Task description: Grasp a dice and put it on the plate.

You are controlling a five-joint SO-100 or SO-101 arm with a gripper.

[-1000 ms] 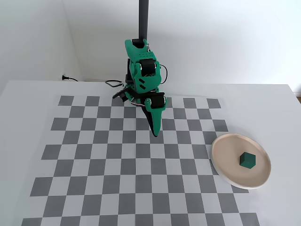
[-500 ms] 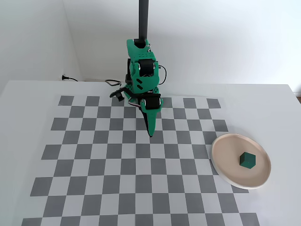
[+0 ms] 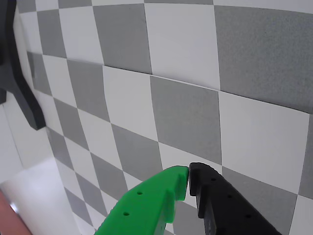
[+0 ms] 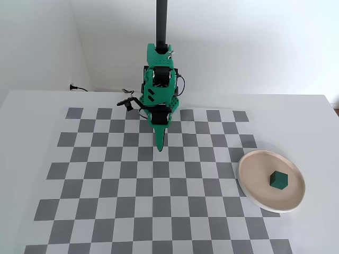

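Note:
The dark green dice (image 4: 278, 180) rests on the pinkish-beige plate (image 4: 255, 165) at the right of the fixed view. My gripper (image 4: 160, 146) hangs over the checkerboard near the arm's base, far left of the plate, pointing down. In the wrist view my gripper (image 3: 189, 175) has its green and black fingertips touching, with nothing between them. Neither dice nor plate is clearly visible in the wrist view.
A grey and white checkerboard mat (image 4: 106, 180) covers the white table. The green arm's base and a dark post (image 4: 161, 32) stand at the back edge. A black cable (image 4: 79, 88) lies at the back left by the wall.
The arm has swung left and drawn back toward its base, away from the plate. The dice has stayed on the plate.

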